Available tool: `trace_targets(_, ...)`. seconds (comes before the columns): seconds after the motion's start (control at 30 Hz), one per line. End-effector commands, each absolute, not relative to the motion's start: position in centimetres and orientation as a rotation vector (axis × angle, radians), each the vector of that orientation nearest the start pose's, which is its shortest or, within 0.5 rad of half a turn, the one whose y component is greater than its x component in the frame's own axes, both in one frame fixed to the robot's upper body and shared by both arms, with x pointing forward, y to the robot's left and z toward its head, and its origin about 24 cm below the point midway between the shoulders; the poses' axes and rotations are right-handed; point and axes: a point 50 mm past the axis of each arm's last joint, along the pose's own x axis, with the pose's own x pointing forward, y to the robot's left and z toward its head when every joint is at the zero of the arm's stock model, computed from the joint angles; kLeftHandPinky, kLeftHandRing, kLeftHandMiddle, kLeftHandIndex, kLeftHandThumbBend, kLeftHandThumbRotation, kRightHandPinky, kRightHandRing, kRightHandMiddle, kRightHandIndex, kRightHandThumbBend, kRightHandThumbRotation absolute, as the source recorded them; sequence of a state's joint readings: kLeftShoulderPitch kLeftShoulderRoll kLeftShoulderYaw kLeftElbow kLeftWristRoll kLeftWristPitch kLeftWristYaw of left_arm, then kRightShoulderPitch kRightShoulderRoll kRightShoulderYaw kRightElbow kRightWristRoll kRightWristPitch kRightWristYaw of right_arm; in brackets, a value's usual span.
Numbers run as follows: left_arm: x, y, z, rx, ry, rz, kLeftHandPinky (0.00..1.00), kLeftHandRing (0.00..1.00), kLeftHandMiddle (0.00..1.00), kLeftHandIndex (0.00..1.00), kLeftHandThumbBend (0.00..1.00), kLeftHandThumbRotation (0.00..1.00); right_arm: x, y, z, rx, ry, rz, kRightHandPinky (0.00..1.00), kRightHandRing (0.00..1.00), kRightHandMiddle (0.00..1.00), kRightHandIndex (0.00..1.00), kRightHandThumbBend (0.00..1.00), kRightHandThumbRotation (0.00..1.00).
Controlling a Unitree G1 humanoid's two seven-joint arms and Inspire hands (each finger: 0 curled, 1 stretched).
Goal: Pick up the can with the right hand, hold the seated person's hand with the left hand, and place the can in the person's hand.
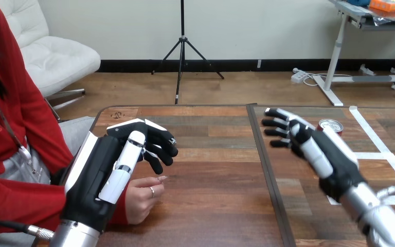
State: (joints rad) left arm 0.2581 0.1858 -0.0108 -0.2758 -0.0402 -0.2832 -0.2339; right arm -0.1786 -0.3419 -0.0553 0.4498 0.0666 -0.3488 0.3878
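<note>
On the wooden counter (216, 206), the robot's left hand (108, 170) hangs at 8 o'clock with fingers loosely bent and gripping nothing, over the person's hand (141, 198), which rests on the wood at its 5 o'clock; I cannot tell whether the two touch. The right hand (319, 152), at 3 o'clock, is spread wide and empty. The can (331, 125) stands upright just beyond it at its 1 o'clock, so the pickup looks like the step in hand. Next, that hand would need to wrap round the can's side.
</note>
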Motion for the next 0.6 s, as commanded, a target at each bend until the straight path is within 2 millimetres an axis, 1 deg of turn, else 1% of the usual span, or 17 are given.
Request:
trace_targets(0.0, 21.2, 17.1, 9.8, 0.215, -0.392, -0.262, 0.34, 0.45, 0.49, 0.46, 0.00, 0.96, 33.9, -24.1, 10.2, -0.410, -0.206, 0.188, 0.83, 0.87, 0.88, 0.89, 0.97, 1.00)
trace_targets(0.4, 21.1, 17.0, 9.6, 0.215, -0.389, -0.264, 0.34, 0.45, 0.49, 0.46, 0.00, 0.96, 36.2, -25.4, 12.5, -0.496, -0.195, 0.102, 0.85, 0.88, 0.88, 0.89, 0.95, 1.00)
trace_targets(0.57, 21.0, 17.0, 9.6, 0.219, -0.389, -0.265, 0.34, 0.45, 0.48, 0.46, 0.00, 0.96, 36.8, -25.8, 13.2, -0.535, -0.179, 0.070, 0.85, 0.89, 0.88, 0.89, 0.97, 1.00)
